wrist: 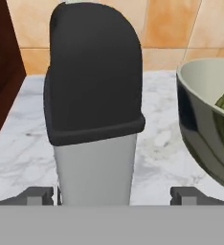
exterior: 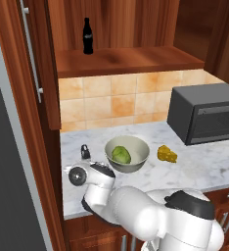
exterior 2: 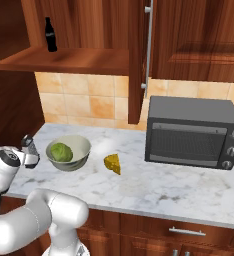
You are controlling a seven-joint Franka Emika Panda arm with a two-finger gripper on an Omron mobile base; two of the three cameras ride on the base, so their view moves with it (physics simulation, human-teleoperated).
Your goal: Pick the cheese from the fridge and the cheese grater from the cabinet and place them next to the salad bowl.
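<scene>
cheese grater (wrist: 95, 119) upright on table (wrist: 23, 143), beside salad bowl (wrist: 205, 124) | fingers (wrist: 37, 195) released, spread either side | stiff, light, slick metal; likely best grabbed at black handle

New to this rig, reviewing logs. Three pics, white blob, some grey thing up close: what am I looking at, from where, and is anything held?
It is a rendered kitchen. The white blob is a robot arm. Two pictures come from cameras behind it, left and right; the third looks along its gripper. On the marble counter stand a salad bowl, a cheese wedge to its right, a microwave, and the cheese grater left of the bowl. The close-up shows the grater upright between the wide-apart fingertips, which seem clear of it, so probably nothing is held.
</scene>
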